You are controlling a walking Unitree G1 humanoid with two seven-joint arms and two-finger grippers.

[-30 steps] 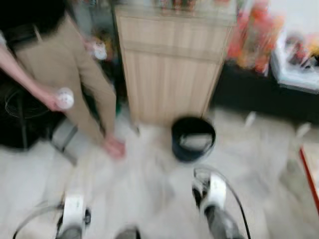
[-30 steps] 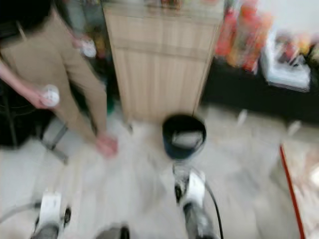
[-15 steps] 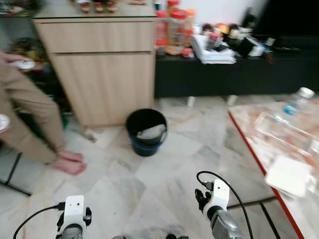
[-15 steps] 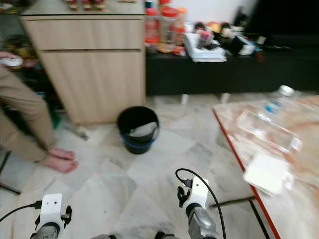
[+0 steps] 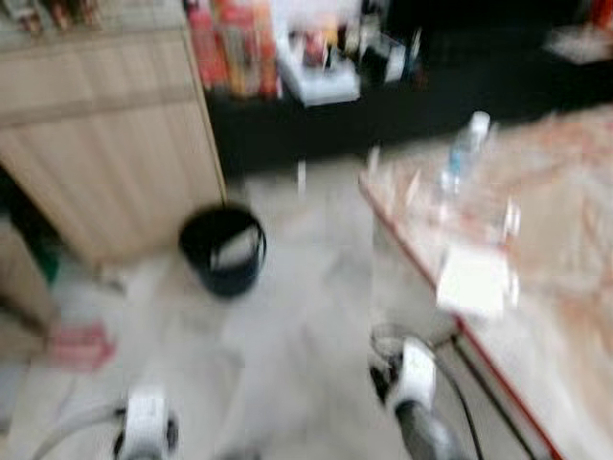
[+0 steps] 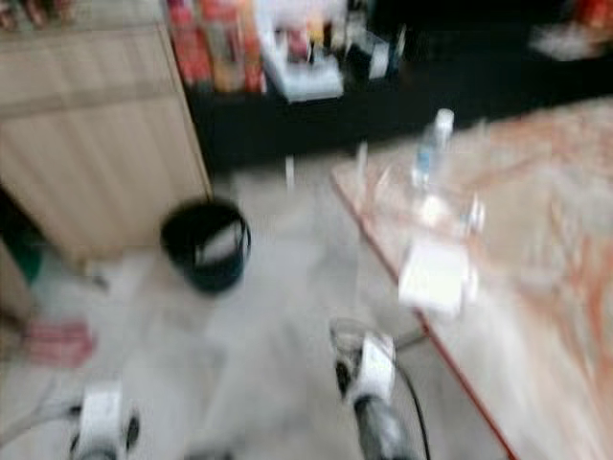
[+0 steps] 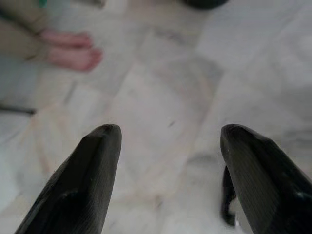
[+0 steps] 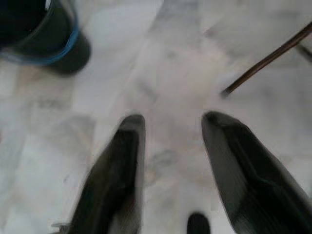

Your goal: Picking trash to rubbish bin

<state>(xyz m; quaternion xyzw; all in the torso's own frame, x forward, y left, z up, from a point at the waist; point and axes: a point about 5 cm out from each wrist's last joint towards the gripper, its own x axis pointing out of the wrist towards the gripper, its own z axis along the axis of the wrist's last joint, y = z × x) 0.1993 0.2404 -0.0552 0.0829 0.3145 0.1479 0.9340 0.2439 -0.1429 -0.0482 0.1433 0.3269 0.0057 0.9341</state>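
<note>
Both grippers hung spread and empty: left gripper (image 7: 165,141), right gripper (image 8: 170,126). The black rubbish bin (image 5: 223,251) stood ahead, well apart, left of the table (image 5: 565,249).

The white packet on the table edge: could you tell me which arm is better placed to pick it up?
Right, probably. The white packet lies on the table on the robot's right, nearer the open right gripper than the left gripper.

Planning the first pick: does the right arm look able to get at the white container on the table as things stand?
Probably not yet: the right gripper hangs low over the floor, open, while the white container sits up on the table.
</note>
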